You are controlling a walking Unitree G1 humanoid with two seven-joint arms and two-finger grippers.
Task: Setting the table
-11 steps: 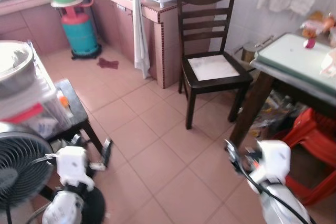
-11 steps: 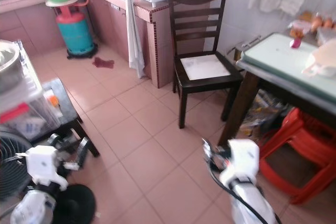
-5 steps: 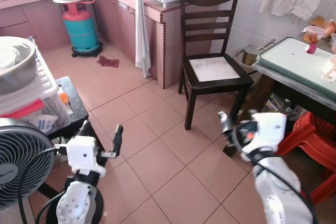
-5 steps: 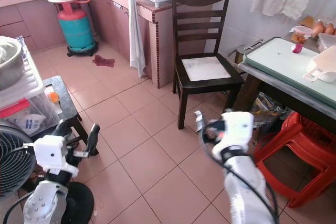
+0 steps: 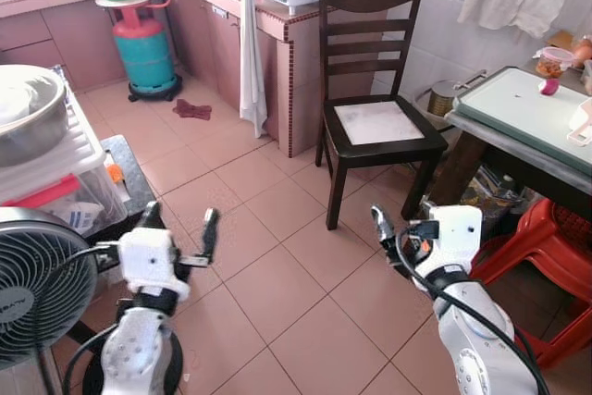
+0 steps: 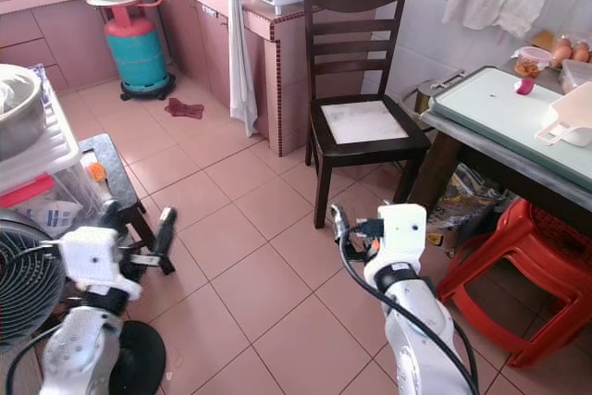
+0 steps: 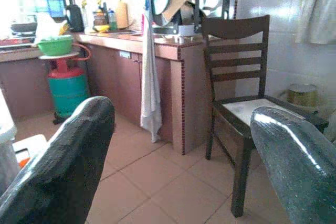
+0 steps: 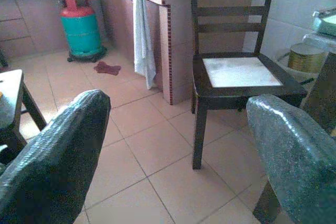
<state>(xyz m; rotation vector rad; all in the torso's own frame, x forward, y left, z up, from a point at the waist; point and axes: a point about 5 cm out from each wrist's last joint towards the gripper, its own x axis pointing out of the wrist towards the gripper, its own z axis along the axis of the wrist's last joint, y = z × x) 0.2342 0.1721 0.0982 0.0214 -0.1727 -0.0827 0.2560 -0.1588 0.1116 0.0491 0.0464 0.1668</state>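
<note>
Between table (image 5: 375, 90) and fan (image 5: 42, 284), both claws (image 5: 178, 227) (image 5: 400, 228) gape over open tiles.

Kitchen, pink tile floor (image 5: 277, 293). Dark wooden chair (image 5: 370, 90) as my landmark: pink counter (image 5: 268, 53) just to its left, with a white cloth (image 5: 248, 53) hanging down; teal gas cylinder (image 5: 146, 48) further left; white tiled wall (image 5: 444, 34) behind; table (image 5: 518, 122) to its right, red stool (image 5: 546, 256) beneath. Fan (image 5: 42, 284) near my left.
</note>
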